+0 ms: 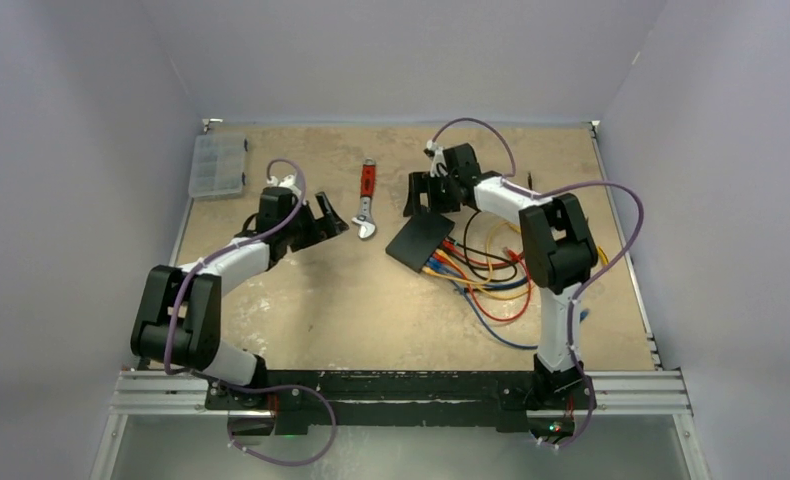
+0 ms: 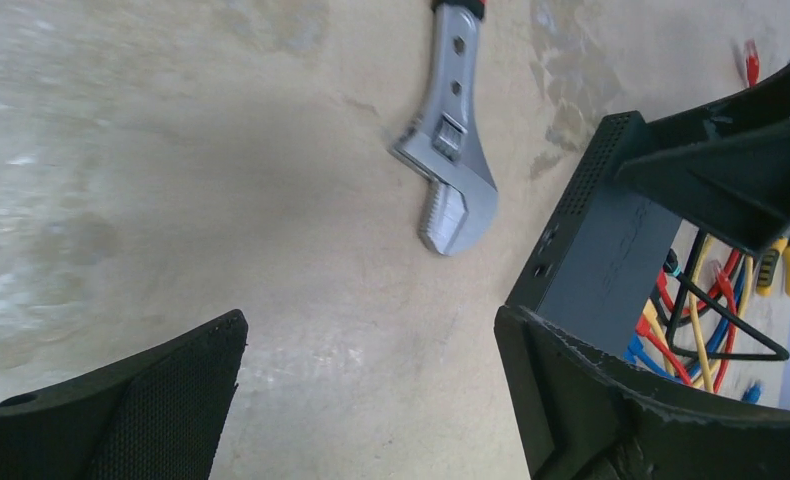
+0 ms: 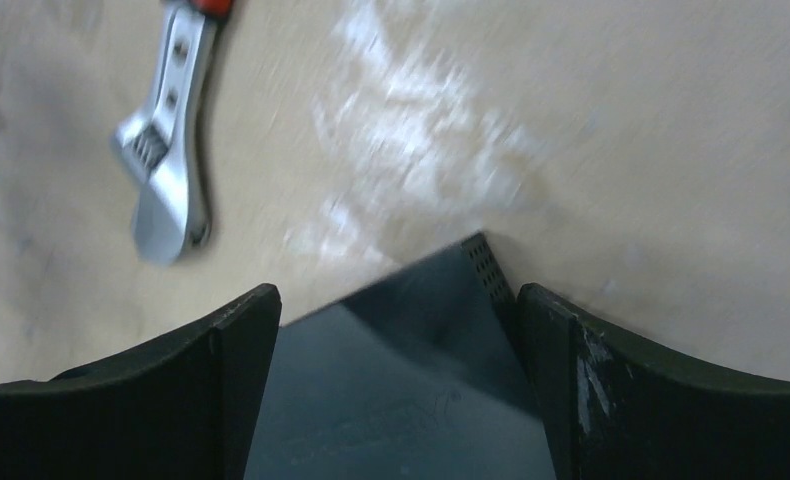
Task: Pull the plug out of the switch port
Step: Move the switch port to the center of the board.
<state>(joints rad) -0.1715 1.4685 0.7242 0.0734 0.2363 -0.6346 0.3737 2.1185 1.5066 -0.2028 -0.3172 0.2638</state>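
Both my tools are spread wide and neither has hold of anything. The left gripper (image 2: 371, 328) hangs over bare table (image 1: 321, 300), with the wrench (image 2: 451, 180) ahead of it and the switch (image 1: 419, 241) just beside its right finger. The right gripper (image 3: 396, 295) sits above the far corner of the switch with a finger either side of that corner; I see no contact, though that wrist view is blurred. The switch lies flat near mid-table. Its port edge faces a tangle of coloured cables (image 1: 486, 275) on the right, and several plugs are seated there; I cannot tell which one is meant. Risks as I judge them: the box looks light and loose, so pulling a plug before one tool pins the box would drag the whole thing along. Gripping a cord rather than the plug body could strain the cable and leave the latch engaged. In that knot of loops a finger could snag a neighbouring lead. Closing on the corner alone may let the box pivot and slip out. The left tool could also nudge the wrench while swinging in.
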